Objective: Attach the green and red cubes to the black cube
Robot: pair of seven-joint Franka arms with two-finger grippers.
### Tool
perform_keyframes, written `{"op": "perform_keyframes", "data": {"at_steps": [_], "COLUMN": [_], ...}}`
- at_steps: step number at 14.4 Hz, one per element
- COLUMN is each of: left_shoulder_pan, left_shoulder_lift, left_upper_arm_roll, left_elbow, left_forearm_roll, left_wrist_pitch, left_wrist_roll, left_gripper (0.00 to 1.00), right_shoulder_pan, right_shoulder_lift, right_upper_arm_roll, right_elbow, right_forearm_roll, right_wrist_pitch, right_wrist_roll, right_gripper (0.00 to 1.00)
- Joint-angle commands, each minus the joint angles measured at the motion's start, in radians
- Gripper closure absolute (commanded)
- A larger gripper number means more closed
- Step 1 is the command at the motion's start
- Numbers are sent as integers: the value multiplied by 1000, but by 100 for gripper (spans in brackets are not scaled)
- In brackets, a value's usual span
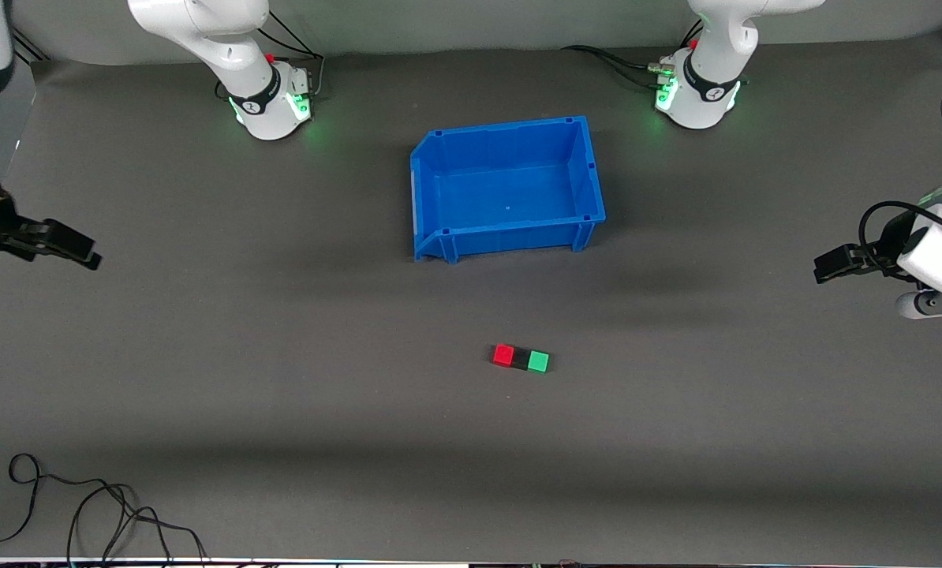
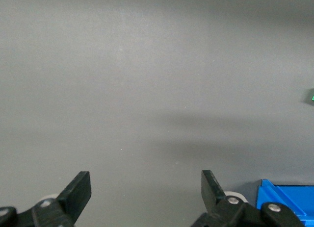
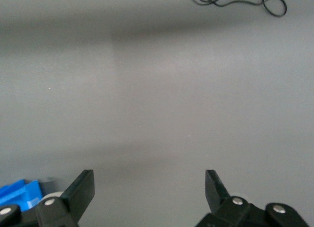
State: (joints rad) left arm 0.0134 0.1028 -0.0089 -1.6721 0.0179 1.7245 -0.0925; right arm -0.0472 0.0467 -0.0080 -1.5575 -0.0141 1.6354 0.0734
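Three tiny cubes lie in a row on the dark mat, touching: the red cube (image 1: 503, 355), the black cube (image 1: 521, 359) in the middle, and the green cube (image 1: 539, 361). They sit nearer to the front camera than the blue bin. A sliver of the green cube (image 2: 312, 96) shows at the edge of the left wrist view. My left gripper (image 1: 826, 267) (image 2: 146, 188) hovers open and empty at the left arm's end of the table. Open and empty too, my right gripper (image 1: 84, 252) (image 3: 149, 188) waits at the right arm's end.
An empty blue bin (image 1: 581, 170) stands mid-table between the two bases; its corners show in the wrist views (image 2: 287, 200) (image 3: 19, 193). Loose black cables (image 1: 84, 513) (image 3: 235, 0) lie near the front edge toward the right arm's end.
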Motion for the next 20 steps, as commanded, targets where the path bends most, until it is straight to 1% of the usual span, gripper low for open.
{"op": "perform_keyframes", "data": {"at_steps": [1,2,6,8,12,14,15,18,20], "left_shoulder_pan": [13,10,6,13,16,22,45,56,51], "left_shoulder_lift": [6,5,6,26,29,31,31,31,34], "left_upper_arm_roll": [0,-2,-5,-3,-2,3,1,1,0], "left_elbow": [54,55,61,98,110,117,121,115,115], "left_forearm_roll": [-7,-7,-9,-7,-12,-102,-124,-96,-69], "left_wrist_pitch": [-42,-46,-63,-115,-112,-102,-89,-86,-83], "left_wrist_roll": [31,69,85,91,91,97,97,144,151], "left_gripper": [0,0,0,0,1,1,1,1,1], "right_shoulder_pan": [-16,-16,-10,-10,-7,-5,-5,-6,-7], "right_shoulder_lift": [-30,-31,-31,-30,-27,-24,-19,-19,-19], "right_upper_arm_roll": [11,10,6,6,6,8,9,8,8], "right_elbow": [-30,-30,-33,-32,-26,-22,-22,-22,-22], "right_forearm_roll": [-20,-20,-10,-9,-1,8,22,57,57], "right_wrist_pitch": [29,29,15,14,-18,-25,-26,-26,-26], "right_wrist_roll": [-76,-76,-98,-125,-126,-124,-124,-123,-123], "right_gripper": [0,0,0,0,0,0,0,0,0]}}
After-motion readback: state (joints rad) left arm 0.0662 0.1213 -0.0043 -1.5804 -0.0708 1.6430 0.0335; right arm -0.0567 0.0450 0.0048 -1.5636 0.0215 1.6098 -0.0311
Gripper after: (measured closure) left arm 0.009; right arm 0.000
